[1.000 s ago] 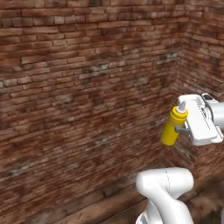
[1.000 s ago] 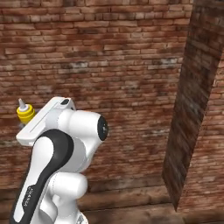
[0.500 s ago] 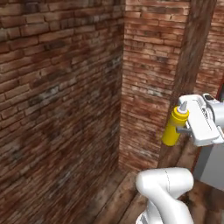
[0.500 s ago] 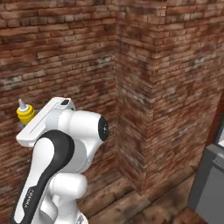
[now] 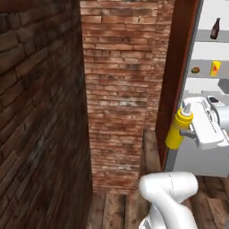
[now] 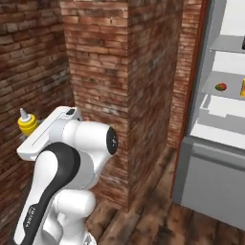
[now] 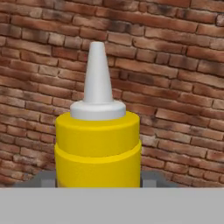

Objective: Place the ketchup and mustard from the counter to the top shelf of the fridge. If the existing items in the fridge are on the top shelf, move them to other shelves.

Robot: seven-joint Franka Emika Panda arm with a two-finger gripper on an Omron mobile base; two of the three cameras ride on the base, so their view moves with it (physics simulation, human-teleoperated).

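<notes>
The gripper (image 5: 187, 132) is clamped on the mustard (image 5: 178, 130), a yellow bottle with a white cone nozzle, held upright in the air beside the arm's white wrist. In the hand view the mustard (image 7: 97, 142) stands right against the camera, with dark finger pads (image 7: 41, 179) showing at either side of its base. Behind it rises a brick wall (image 5: 120, 89), its corner jutting toward the robot. Farther right stands the open fridge (image 5: 206, 49). On its upper shelves sit a dark bottle (image 5: 216, 28), a small yellow container (image 5: 215, 68) and a small round item (image 5: 195, 70). A grey drawer front (image 6: 213, 178) closes the fridge's lower part, above the wooden floor (image 6: 143, 222).
</notes>
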